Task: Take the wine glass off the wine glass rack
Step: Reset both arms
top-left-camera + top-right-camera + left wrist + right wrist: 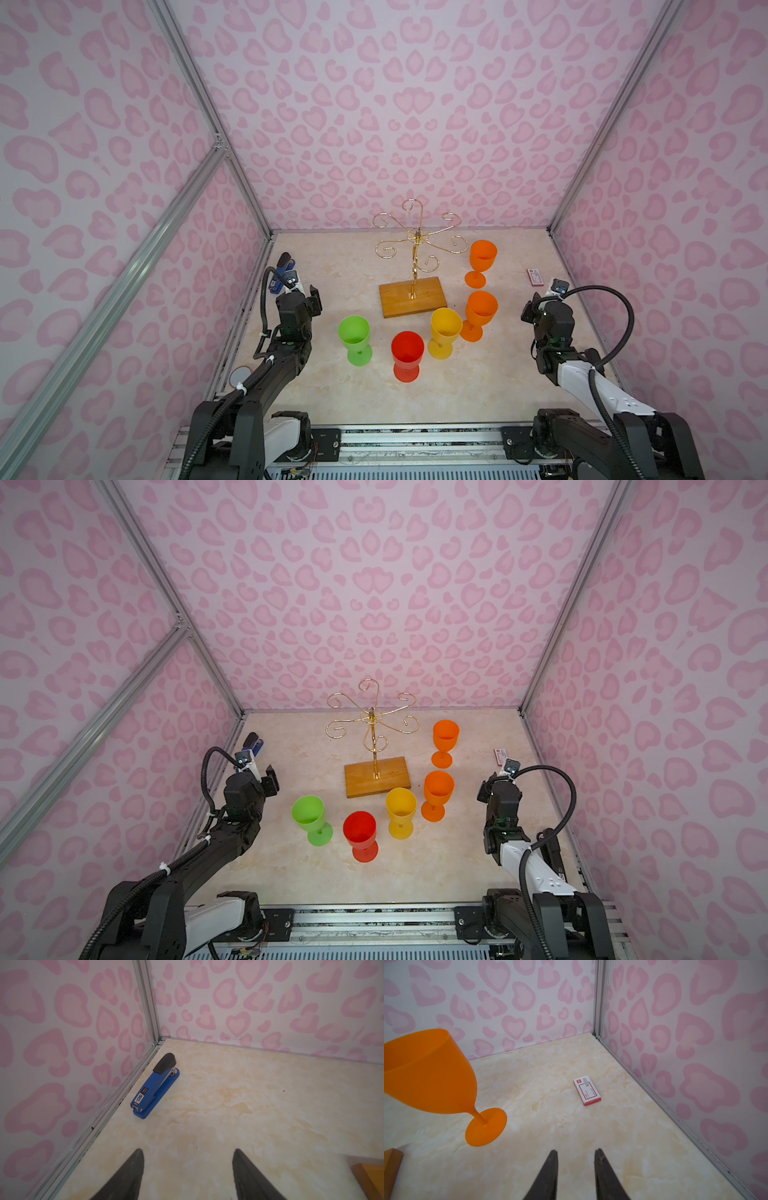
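Across lower centre in both top views we see the table (332, 395) (291, 875), the wine glass rack (413, 266) (374, 746) mid-frame on it, five wine glasses (354, 332) (407, 353) (446, 326) (481, 309) (483, 255) upright below and right of its base. Our left gripper (188, 1150) gapes, right gripper (576, 1150) narrowly parted, both empty.

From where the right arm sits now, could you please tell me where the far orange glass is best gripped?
Probably the thin stem of the far orange glass, just under its bowl, with the right gripper coming level from the glass's right. It stands upright, the bowl looks wide for the fingers, and the wine glass rack stands on its other side.
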